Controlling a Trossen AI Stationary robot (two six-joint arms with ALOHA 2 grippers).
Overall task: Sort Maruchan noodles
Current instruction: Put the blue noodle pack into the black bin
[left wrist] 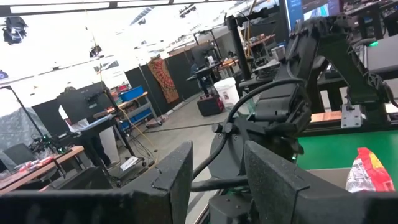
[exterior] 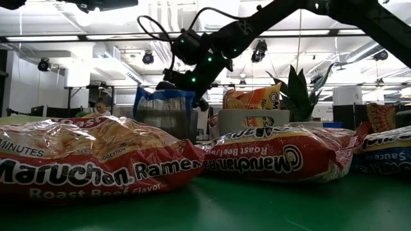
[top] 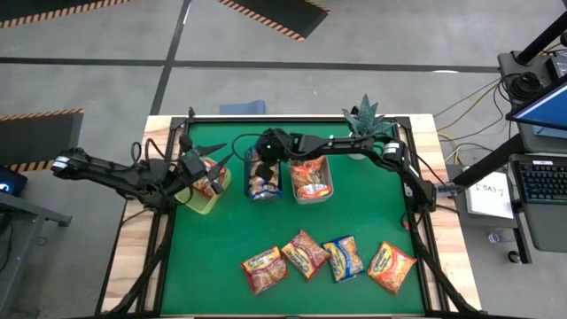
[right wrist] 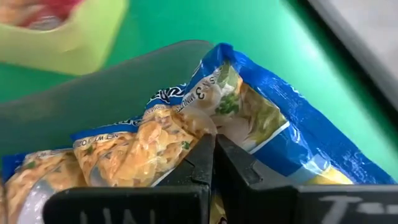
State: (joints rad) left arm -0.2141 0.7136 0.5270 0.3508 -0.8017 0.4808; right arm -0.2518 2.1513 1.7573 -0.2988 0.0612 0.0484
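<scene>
Your right pincer [right wrist: 214,155] is shut tight, its fingers pressed together, tips down among the blue-and-yellow noodle packets [right wrist: 249,118] standing crinkled in the dark bin [top: 263,174] at the upper middle of the high view; you cannot tell whether it pinches one. Your left pincer [top: 211,177] stands half open over the green bin [top: 202,202] at left. Four packets [top: 306,254] lie loose along the table's [top: 230,239] lower edge.

Green bench [top: 221,239]; near row of noodle packets: red [top: 264,270], red [top: 306,254], blue-and-yellow [top: 343,258], orange [top: 391,267]. Far-left bin [top: 200,202] is yellow-green.
</scene>
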